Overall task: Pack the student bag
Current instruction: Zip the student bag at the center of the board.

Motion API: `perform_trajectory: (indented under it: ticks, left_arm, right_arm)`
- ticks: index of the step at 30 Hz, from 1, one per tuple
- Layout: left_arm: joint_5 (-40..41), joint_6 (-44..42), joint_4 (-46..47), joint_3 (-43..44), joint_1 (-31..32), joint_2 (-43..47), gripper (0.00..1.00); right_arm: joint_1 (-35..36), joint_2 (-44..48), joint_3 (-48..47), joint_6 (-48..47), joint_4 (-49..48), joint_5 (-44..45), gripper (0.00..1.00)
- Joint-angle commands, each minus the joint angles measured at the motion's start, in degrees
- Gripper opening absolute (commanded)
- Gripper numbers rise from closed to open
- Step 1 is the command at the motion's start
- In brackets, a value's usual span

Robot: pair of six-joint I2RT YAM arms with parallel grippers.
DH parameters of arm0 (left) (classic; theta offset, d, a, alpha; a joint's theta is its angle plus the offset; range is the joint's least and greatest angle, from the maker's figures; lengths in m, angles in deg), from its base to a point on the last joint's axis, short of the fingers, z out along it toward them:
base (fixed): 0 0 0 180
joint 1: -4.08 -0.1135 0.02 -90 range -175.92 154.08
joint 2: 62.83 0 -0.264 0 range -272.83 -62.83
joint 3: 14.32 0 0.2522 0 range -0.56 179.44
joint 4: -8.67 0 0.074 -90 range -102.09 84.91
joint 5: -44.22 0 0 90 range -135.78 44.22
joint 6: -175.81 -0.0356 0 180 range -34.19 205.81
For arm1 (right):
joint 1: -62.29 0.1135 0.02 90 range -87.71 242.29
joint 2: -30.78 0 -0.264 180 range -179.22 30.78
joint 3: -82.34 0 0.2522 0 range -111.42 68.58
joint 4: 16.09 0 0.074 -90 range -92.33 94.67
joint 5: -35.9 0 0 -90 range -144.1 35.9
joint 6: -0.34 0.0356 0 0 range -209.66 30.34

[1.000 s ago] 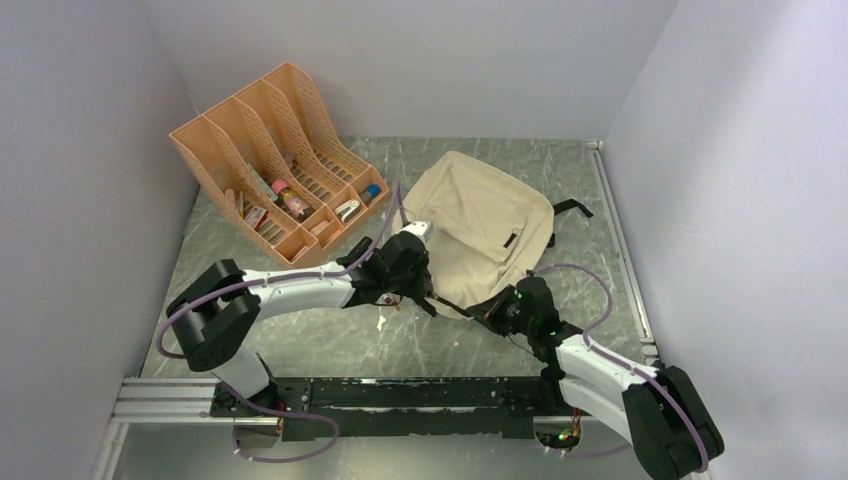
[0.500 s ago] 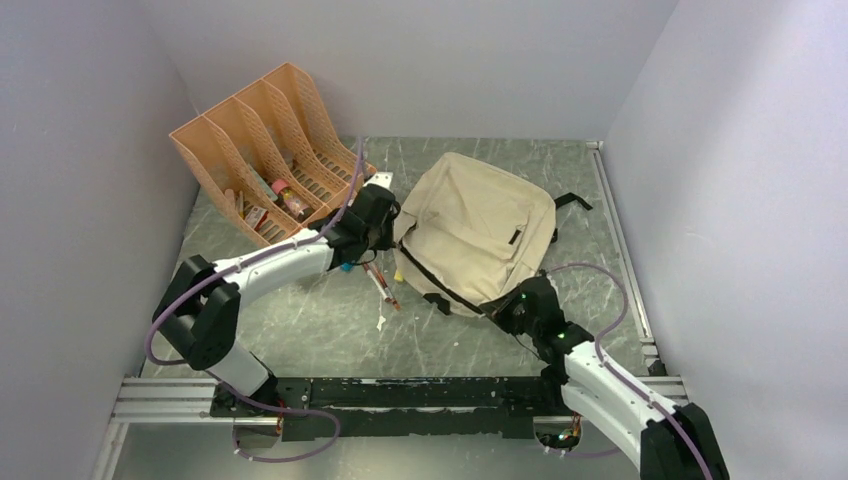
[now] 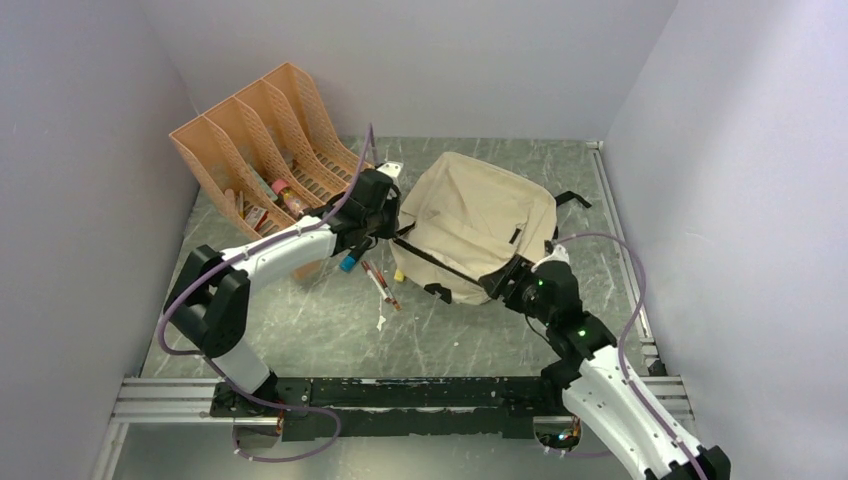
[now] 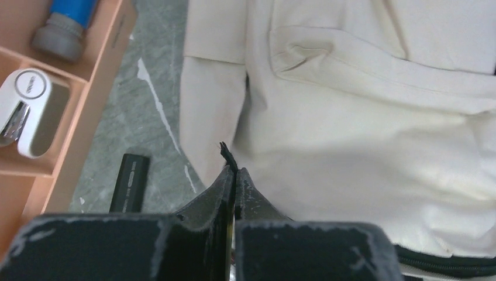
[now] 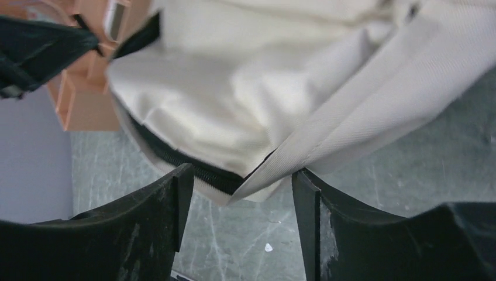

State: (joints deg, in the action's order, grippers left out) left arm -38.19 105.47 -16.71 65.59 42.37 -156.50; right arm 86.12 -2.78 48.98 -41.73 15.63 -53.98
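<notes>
Student bag point(image 3: 480, 225) lies flat, its near corner between the spread jaws of our right gripper point(image 5: 241, 175), unclamped. Left gripper point(image 4: 234, 175) jaws are pressed together on a black tab point(image 4: 226, 153), probably the zipper pull, at the bag's edge. We judge unzipping is the step in hand. Next, the right must clamp the fabric to brace it.

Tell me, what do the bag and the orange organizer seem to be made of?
The student bag: soft woven cloth, matte cream; it creases and folds, weave visible close up. The file organizer: probably rigid plastic, matte orange, moulded lattice walls.
</notes>
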Motion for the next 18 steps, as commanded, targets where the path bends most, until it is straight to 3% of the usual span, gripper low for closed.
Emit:
perform_trajectory:
  ticks: [1, 6, 13, 18]
  left_arm:
    - [-6.8, -4.1, 2.9, 3.2, -0.2, -1.1, 0.05]
    - [-7.1, -3.7, 2.5, 3.9, -0.2, -1.3, 0.05]
    - [-7.1, -2.8, 3.2, 3.5, -0.3, -1.0, 0.05]
    - [-6.7, -2.3, 2.3, 3.5, -0.4, -1.1, 0.05]
  right_arm:
    - [-0.2, 0.3, -5.9, -11.4, -2.4, -5.1, 0.68]
    - [0.1, -8.6, -10.5, -17.8, -10.0, -13.9, 0.72]
    - [1.4, -13.6, -19.2, -23.9, -9.6, -12.9, 0.72]
    - [3.2, -11.3, -20.9, -24.0, -10.8, -13.3, 0.72]
